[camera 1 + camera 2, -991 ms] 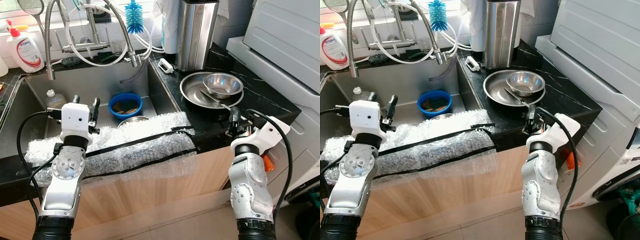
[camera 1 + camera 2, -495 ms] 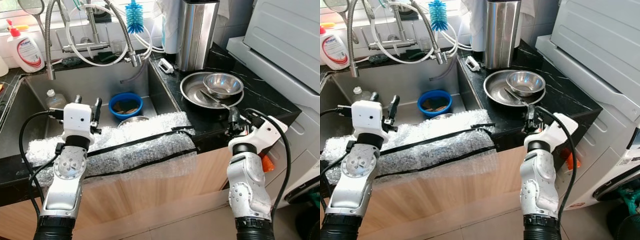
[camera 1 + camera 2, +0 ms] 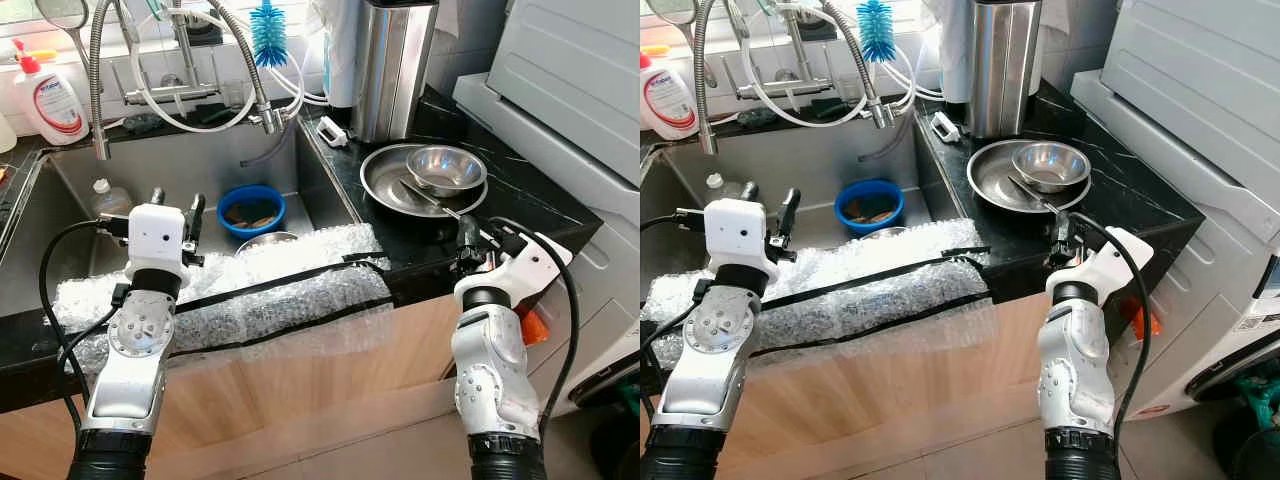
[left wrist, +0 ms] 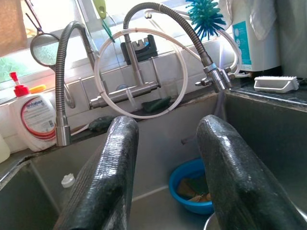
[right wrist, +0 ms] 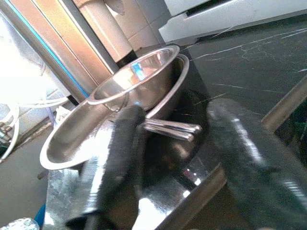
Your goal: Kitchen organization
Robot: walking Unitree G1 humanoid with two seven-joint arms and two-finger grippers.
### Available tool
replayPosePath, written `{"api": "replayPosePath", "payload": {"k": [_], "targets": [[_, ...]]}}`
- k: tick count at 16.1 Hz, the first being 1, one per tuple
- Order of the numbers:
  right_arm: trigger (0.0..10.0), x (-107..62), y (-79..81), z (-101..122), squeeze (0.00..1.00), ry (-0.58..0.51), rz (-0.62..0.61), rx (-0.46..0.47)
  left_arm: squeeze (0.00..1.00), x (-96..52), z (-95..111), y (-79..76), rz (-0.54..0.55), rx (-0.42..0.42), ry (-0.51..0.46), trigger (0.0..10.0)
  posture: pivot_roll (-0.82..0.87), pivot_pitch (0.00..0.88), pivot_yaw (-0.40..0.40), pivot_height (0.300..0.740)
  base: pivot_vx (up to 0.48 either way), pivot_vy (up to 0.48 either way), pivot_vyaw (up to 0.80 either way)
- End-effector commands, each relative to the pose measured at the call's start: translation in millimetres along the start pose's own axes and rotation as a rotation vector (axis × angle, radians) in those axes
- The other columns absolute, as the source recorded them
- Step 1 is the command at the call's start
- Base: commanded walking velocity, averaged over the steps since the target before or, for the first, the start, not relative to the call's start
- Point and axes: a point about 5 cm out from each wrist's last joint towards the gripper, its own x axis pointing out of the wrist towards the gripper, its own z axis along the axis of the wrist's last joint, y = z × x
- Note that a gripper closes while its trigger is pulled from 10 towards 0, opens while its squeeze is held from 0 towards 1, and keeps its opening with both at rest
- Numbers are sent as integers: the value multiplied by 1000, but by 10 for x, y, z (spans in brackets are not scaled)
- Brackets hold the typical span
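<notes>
Little of the organizing looks done. The sink (image 3: 70, 210) holds a blue bowl (image 3: 251, 211) and a small bottle (image 3: 105, 197), with bubble wrap (image 3: 230, 290) draped over its front edge. On the black surface (image 3: 520, 190) a steel pan (image 3: 400, 190) carries a steel bowl (image 3: 446, 168) and utensils (image 5: 172, 129), untouched. The left gripper (image 4: 168, 167) hovers over the sink, jaws released and empty. The right gripper (image 5: 177, 167) sits near the pan, jaws spread, holding nothing.

Shiny steel bowl (image 3: 446, 168) in a glossy steel pan (image 3: 385, 184), polished black marble counter (image 3: 530, 195), crinkly bubble wrap (image 3: 260, 290), matte blue plastic bowl (image 3: 251, 209).
</notes>
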Motion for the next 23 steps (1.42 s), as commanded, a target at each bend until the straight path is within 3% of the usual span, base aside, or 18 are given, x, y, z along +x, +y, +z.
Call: {"api": "replayPosePath", "payload": {"k": [1, 13, 18, 19, 20, 23], "targets": [[0, 21, 54, 5, 0, -4, 15, 8, 0, 25, 37, -13, -7, 23, -20, 10000, -86, 0, 34, 740, 0, 0, 0], [0, -5, 103, -48, 0, 24, 57, 34, 0, 34, 38, -22, -9, 33, -20, 10000, -85, 0, 34, 740, 0, 0, 0], [0, -41, 262, -90, 0, 57, 159, 86, 0, 57, 70, -28, -13, 53, -37, 10000, -84, 0, 34, 740, 0, 0, 0], [4471, -45, 281, -94, 0, 61, 169, 88, 0, 58, 74, -29, -13, 55, -38, 10000, -85, 0, 34, 740, 0, 0, 0], [10000, -47, 290, -98, 0, 65, 175, 88, 0, 60, 77, -31, -13, 57, -40, 10000, -85, 0, 34, 740, 0, 0, 0], [10000, -47, 300, -103, 0, 68, 186, 93, 0, 69, 93, -36, -14, 62, -47, 10000, -83, 0, 34, 740, 0, 0, 0]]}}
